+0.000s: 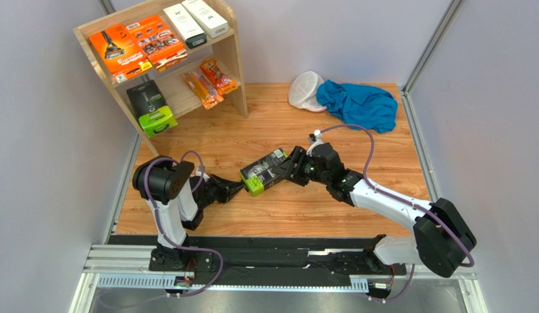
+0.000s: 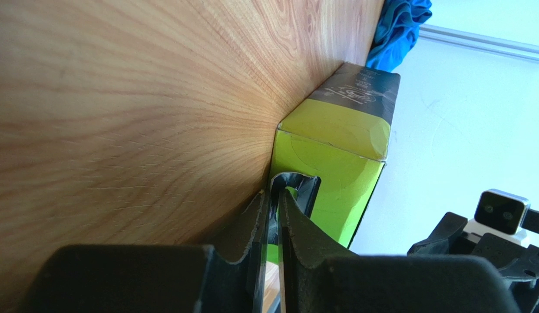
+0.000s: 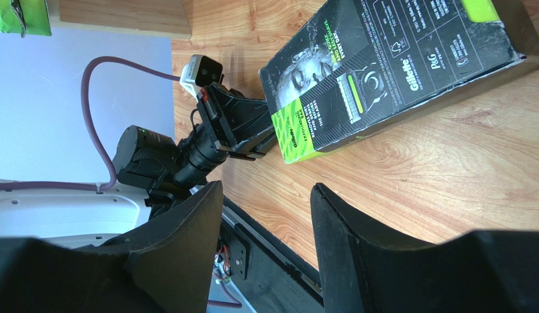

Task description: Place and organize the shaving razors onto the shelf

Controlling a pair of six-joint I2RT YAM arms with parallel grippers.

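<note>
A black-and-lime razor pack lies on the wood floor between my arms. My left gripper is shut on the thin hang tab at its lime end; the left wrist view shows the jaws pinched on that tab. My right gripper stands open just off the pack's black end, and in its wrist view the fingers hold nothing, with the pack ahead of them. The shelf carries flat orange packs, white boxes, small orange packets and another black-and-lime pack.
A blue cloth and a white mesh cap lie at the back right of the floor. Grey walls close in both sides. A black rail runs along the near edge by the arm bases.
</note>
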